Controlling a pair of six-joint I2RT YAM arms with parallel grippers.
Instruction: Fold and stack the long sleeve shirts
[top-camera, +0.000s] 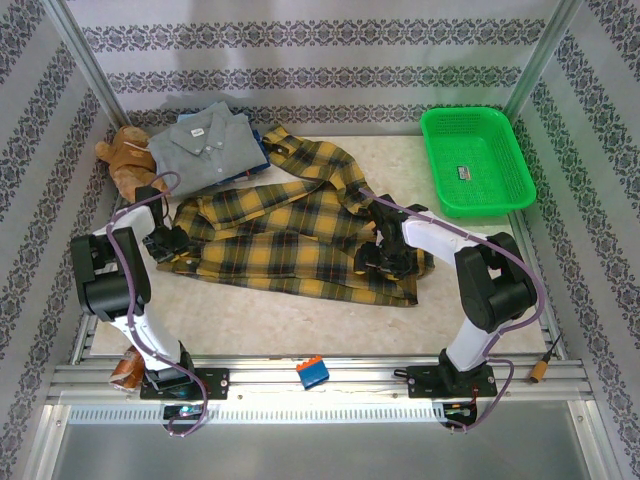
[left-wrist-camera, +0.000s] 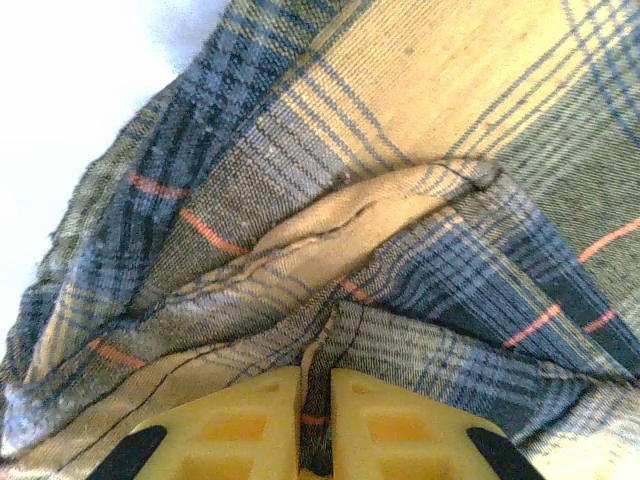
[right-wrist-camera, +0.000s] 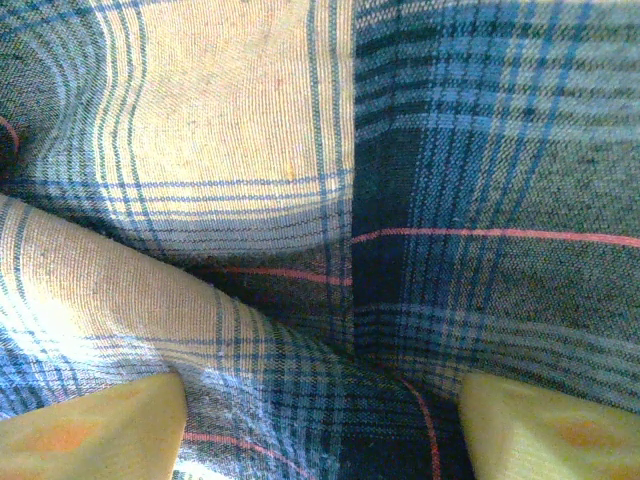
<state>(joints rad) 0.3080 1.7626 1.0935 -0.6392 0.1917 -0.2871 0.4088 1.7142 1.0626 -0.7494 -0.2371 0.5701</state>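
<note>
Mustard-yellow and dark plaid flannel shirt (top-camera: 290, 235): spread flat on pale table (top-camera: 300, 320), long axis left to right, one sleeve trailing rearward. Left gripper (top-camera: 172, 243): pinched tight on the shirt's left edge. Right gripper (top-camera: 378, 255): fingers wide, over its right end. Folded grey button-up shirt (top-camera: 205, 145): back left.

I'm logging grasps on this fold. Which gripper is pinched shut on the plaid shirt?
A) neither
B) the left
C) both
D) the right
B: the left gripper has its yellow fingers pressed together on a fold of the plaid shirt, while the right gripper has its fingers spread wide over the cloth.
</note>
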